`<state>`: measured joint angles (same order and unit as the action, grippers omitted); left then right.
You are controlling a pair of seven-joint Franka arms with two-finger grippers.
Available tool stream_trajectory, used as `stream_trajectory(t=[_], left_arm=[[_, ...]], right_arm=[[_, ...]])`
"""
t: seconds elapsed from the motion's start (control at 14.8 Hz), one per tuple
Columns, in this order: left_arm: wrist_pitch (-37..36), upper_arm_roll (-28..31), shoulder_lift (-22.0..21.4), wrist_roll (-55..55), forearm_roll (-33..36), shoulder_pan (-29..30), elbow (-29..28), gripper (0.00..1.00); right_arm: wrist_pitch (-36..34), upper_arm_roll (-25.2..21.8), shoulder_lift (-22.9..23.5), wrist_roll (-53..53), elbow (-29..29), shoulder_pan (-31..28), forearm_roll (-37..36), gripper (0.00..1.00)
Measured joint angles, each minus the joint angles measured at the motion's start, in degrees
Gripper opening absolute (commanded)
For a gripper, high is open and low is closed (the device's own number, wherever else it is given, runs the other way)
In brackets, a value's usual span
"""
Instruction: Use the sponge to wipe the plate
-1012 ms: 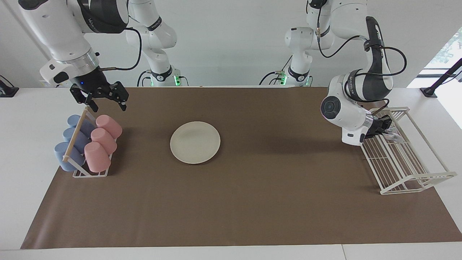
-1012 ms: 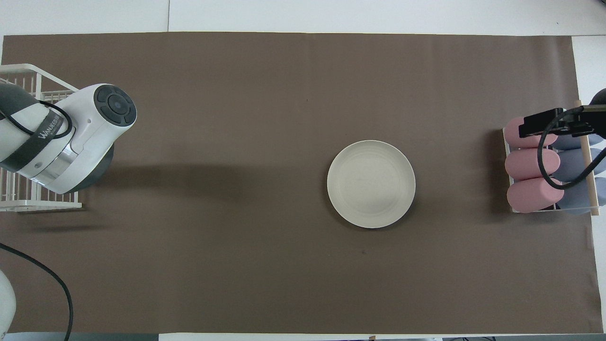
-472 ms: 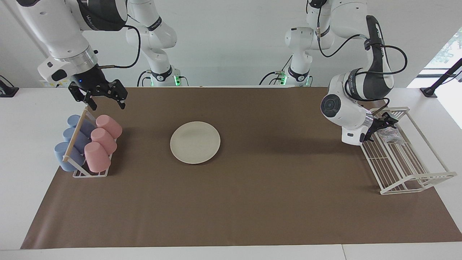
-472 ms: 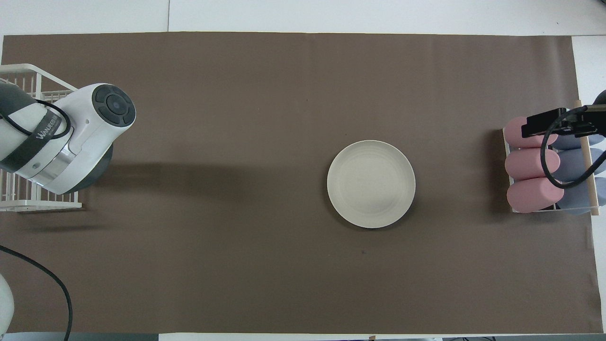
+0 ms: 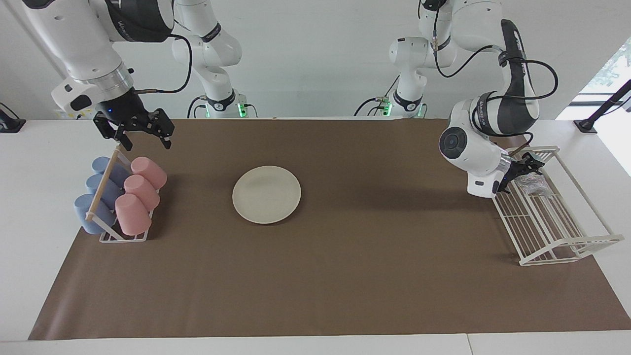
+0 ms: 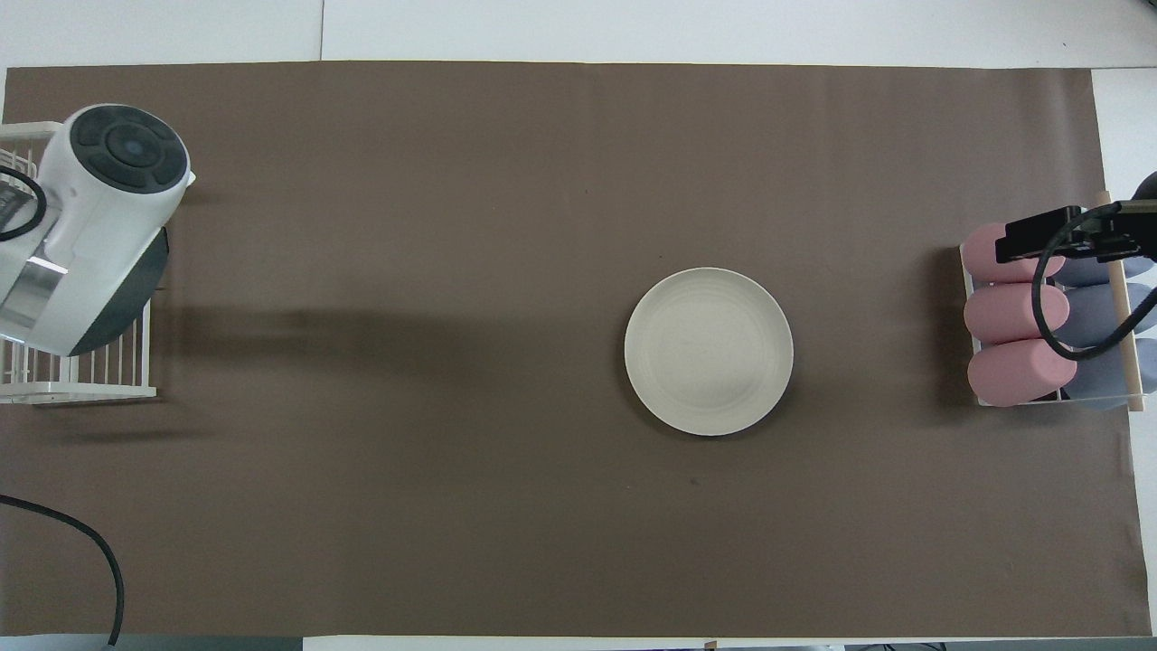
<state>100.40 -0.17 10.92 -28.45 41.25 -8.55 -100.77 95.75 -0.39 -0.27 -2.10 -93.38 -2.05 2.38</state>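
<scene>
Facing view: sponge point(image 5: 531, 183) in wire rack point(image 5: 557, 222), frame right, just beside left gripper point(image 5: 518, 171), fingers apart, empty; right gripper point(image 5: 143, 135) apart, upper left. Overhead view: plate point(image 6: 709, 351) right of centre

White surface point(image 5: 29, 207) with a big brown mat point(image 5: 374, 276) covering most of it. The cream plate point(image 5: 266, 194) sits on the mat. Relative to the plate: the cup rack point(image 5: 121, 199) with pink and blue cups is toward the right arm's end, the white wire rack point(image 5: 552, 209) toward the left arm's end.
</scene>
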Motion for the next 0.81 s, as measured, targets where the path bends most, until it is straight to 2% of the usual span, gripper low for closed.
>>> stream_trajectory(t=[0.34,0.81], left_arm=[[-0.63,0.27,-3.81,2.52,-15.49,1.46,3.28,1.00],[-10.62,0.38,-14.87,15.11,-33.44,5.03,3.60,1.00]], right_arm=[[0.00,0.06,0.00,0.00,0.00,0.06,0.00,1.00],[0.00,0.12,0.00,0.00,0.01,0.12,0.00,1.00]])
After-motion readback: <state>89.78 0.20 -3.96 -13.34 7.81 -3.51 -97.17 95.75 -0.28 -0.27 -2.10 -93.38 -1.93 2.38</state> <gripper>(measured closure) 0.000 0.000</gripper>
